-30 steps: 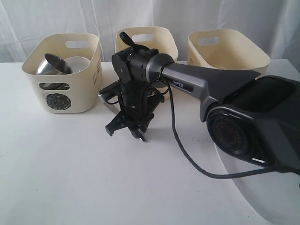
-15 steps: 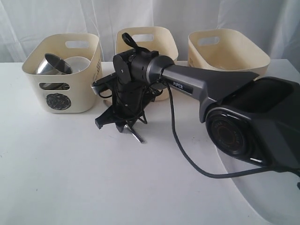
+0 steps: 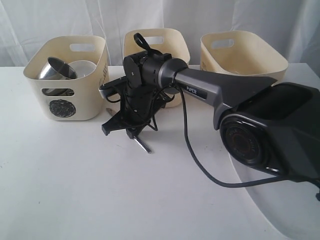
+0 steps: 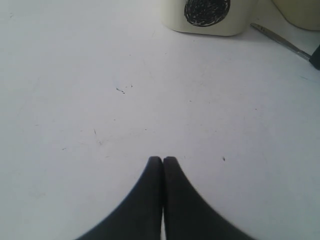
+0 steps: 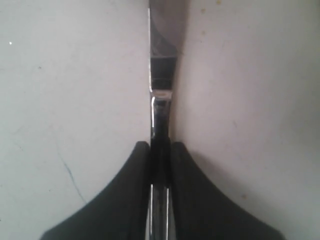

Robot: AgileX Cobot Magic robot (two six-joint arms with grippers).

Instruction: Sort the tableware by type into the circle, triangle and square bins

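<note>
My right gripper (image 3: pixel 131 131) (image 5: pixel 160 146) is shut on a steel knife (image 5: pixel 163 50), held low over the white table in front of the middle bin (image 3: pixel 158 41). One end of the knife (image 3: pixel 144 145) sticks out below the fingers. The knife (image 4: pixel 279 39) also shows in the left wrist view, beside the circle bin (image 4: pixel 206 15). That circle bin (image 3: pixel 65 75) holds a steel mug (image 3: pixel 56 69) and a white bowl (image 3: pixel 84 67). My left gripper (image 4: pixel 163 160) is shut on nothing above bare table. The white table's curved edge shows at the front right.
A third cream bin (image 3: pixel 242 52) stands at the back right. The right arm (image 3: pixel 220 92) and its cable (image 3: pixel 192 150) stretch across the table's middle from the right. White curtains hang behind the bins.
The right gripper has lifted and swung a little left with the knife, so the knife's lower end now shows beneath it. The bins have not moved.
</note>
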